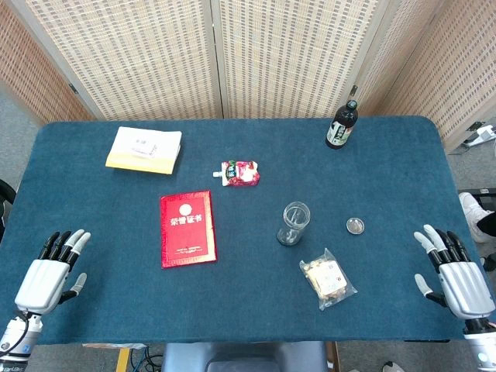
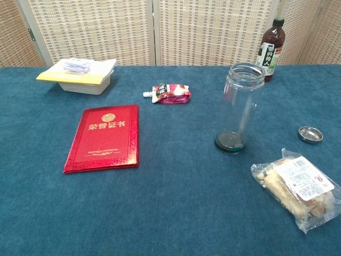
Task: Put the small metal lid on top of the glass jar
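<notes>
A clear glass jar (image 1: 294, 223) (image 2: 240, 106) stands upright and uncovered near the middle of the blue table. The small round metal lid (image 1: 355, 225) (image 2: 310, 134) lies flat on the cloth to the jar's right, apart from it. My right hand (image 1: 453, 268) hovers over the table's near right corner, fingers spread, holding nothing, well to the right of the lid. At the near left corner my left hand (image 1: 50, 270) hovers open and empty too. Neither hand shows in the chest view.
A snack bag (image 1: 328, 278) (image 2: 298, 188) lies just in front of the jar and lid. A red booklet (image 1: 187, 228) (image 2: 104, 137), a red pouch (image 1: 240, 173) (image 2: 169, 93), a yellow-white box (image 1: 144, 149) (image 2: 80, 74) and a dark bottle (image 1: 341, 124) (image 2: 269, 48) sit farther off.
</notes>
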`<action>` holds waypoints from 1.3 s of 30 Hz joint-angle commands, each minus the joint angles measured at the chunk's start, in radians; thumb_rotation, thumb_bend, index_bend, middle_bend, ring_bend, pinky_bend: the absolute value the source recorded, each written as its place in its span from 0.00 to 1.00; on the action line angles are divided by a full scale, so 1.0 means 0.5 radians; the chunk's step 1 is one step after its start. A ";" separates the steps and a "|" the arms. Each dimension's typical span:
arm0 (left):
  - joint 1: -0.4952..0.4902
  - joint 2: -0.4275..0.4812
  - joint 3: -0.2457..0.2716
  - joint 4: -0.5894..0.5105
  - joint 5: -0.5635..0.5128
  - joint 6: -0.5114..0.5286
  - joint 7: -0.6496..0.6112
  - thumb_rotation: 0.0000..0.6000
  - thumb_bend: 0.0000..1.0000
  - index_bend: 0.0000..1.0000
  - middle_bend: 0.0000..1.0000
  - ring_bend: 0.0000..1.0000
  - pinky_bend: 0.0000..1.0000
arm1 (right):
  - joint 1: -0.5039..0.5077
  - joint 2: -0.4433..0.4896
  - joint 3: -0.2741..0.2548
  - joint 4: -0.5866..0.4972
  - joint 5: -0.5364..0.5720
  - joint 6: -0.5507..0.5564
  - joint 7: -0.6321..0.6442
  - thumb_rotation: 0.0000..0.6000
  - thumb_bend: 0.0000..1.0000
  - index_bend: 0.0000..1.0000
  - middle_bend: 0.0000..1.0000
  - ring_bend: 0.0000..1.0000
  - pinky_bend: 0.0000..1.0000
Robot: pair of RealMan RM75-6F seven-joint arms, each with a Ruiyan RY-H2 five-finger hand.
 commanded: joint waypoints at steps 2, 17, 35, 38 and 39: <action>0.002 0.004 0.004 -0.008 0.008 0.009 -0.005 1.00 0.38 0.00 0.05 0.00 0.00 | 0.001 -0.002 0.001 0.003 0.006 -0.006 -0.004 1.00 0.39 0.10 0.00 0.00 0.00; 0.037 0.059 0.017 -0.005 0.055 0.100 -0.106 1.00 0.38 0.00 0.05 0.00 0.00 | 0.229 0.229 0.094 -0.204 0.207 -0.433 0.077 1.00 0.38 0.10 0.00 0.00 0.00; 0.074 0.118 -0.007 -0.033 0.023 0.156 -0.219 1.00 0.38 0.00 0.05 0.00 0.00 | 0.761 0.113 0.328 0.059 0.744 -1.254 0.048 1.00 0.41 0.32 0.00 0.00 0.00; 0.081 0.126 -0.011 -0.035 0.023 0.171 -0.233 1.00 0.38 0.00 0.05 0.00 0.00 | 0.819 0.044 0.330 0.148 0.807 -1.341 0.008 1.00 0.41 0.32 0.00 0.00 0.00; 0.082 0.129 -0.010 -0.036 0.025 0.173 -0.237 1.00 0.38 0.00 0.05 0.00 0.00 | 0.840 0.015 0.328 0.180 0.831 -1.374 -0.009 1.00 0.42 0.33 0.00 0.00 0.00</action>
